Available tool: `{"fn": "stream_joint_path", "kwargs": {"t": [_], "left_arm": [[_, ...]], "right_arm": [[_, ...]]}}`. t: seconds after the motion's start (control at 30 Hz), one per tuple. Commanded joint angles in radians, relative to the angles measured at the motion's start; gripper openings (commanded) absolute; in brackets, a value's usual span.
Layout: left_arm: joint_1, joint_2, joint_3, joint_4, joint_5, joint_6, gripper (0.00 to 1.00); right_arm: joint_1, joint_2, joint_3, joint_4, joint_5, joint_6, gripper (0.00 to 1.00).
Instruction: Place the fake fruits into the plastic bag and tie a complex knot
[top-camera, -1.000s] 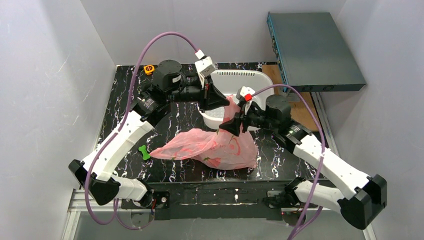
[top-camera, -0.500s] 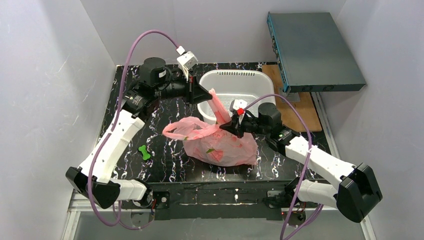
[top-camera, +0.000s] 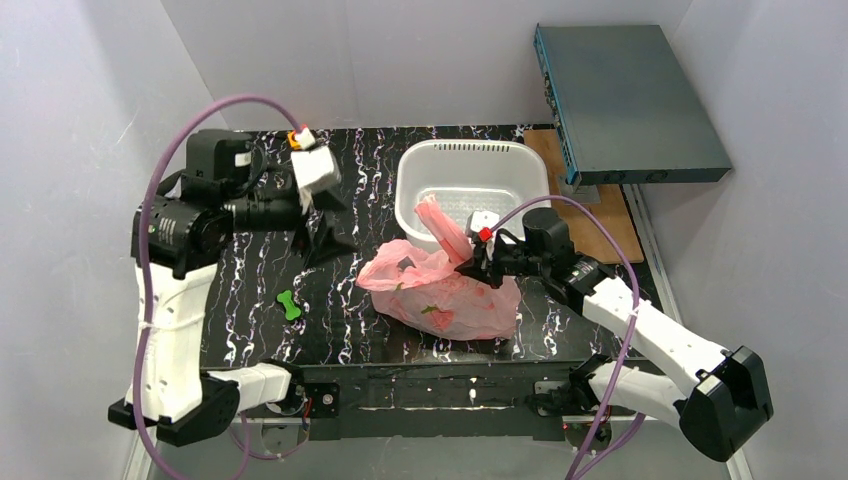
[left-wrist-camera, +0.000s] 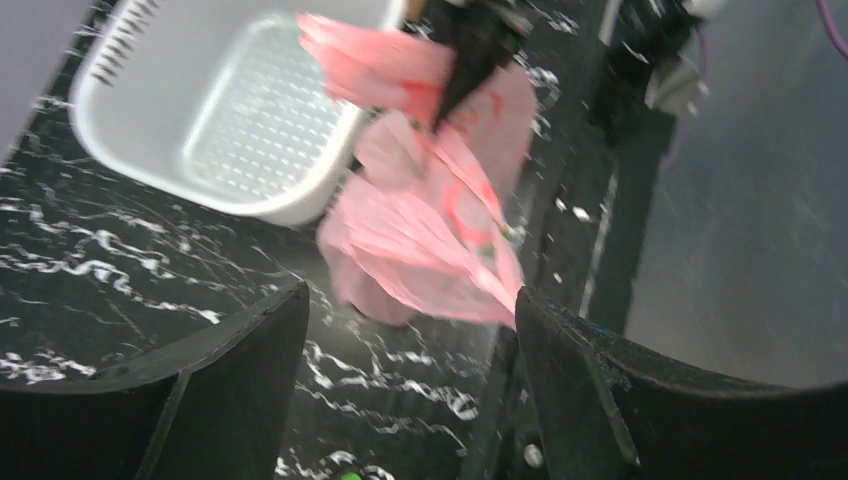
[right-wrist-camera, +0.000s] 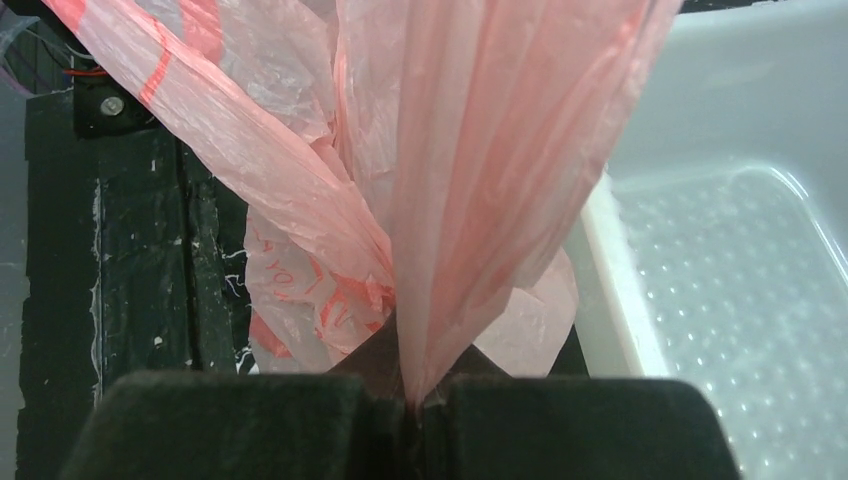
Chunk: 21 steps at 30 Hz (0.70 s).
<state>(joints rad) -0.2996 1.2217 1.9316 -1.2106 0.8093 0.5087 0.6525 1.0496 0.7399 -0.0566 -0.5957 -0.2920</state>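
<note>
1. Pink plastic first: the bag (top-camera: 440, 295) lies in a crumpled mound on the table (top-camera: 250, 290), directly below and left of the right pincer (top-camera: 470, 262). One handle strip rises from that pincer's tips toward the basket (top-camera: 470, 160).
2. The fruits cannot be made out clearly through the plastic.
3. Right pincer (right-wrist-camera: 410, 400) is pressed together on that strip and has moved down and closed over the last second.
4. Big change on the other side: the left pincer (top-camera: 325, 240) has let go and swung well away to the left. Its wrist view shows the jaws spread with nothing between them (left-wrist-camera: 410, 300).
5. The end it was stretching still sticks up from the right pincer.
6. My read: no finished knot shows, so a fresh grab of the loose handle looks due.
</note>
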Motion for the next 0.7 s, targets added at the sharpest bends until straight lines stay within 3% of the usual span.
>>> {"fn": "stream_joint_path", "kwargs": {"t": [0.0, 0.13, 0.3, 0.43, 0.57, 0.67], "left_arm": [[0.008, -0.013, 0.033, -0.401, 0.087, 0.264, 0.74], [0.008, -0.06, -0.044, -0.433, 0.148, 0.335, 0.74], [-0.02, -0.125, -0.217, -0.209, 0.177, 0.262, 0.75], [-0.045, -0.132, -0.291, -0.039, 0.153, 0.203, 0.83], [-0.079, -0.127, -0.33, 0.024, 0.184, 0.227, 0.98], [-0.139, -0.139, -0.371, 0.09, 0.151, 0.239, 0.98]], "right_arm": [[-0.02, -0.02, 0.047, -0.049, -0.022, -0.026, 0.01], [-0.022, -0.021, 0.044, -0.061, -0.033, -0.037, 0.01], [-0.022, -0.015, 0.054, -0.061, -0.035, -0.039, 0.01], [-0.022, -0.014, 0.06, -0.061, -0.05, -0.042, 0.01], [-0.022, -0.014, 0.061, -0.061, -0.052, -0.049, 0.01], [-0.022, -0.015, 0.061, -0.063, -0.051, -0.057, 0.01]]}}
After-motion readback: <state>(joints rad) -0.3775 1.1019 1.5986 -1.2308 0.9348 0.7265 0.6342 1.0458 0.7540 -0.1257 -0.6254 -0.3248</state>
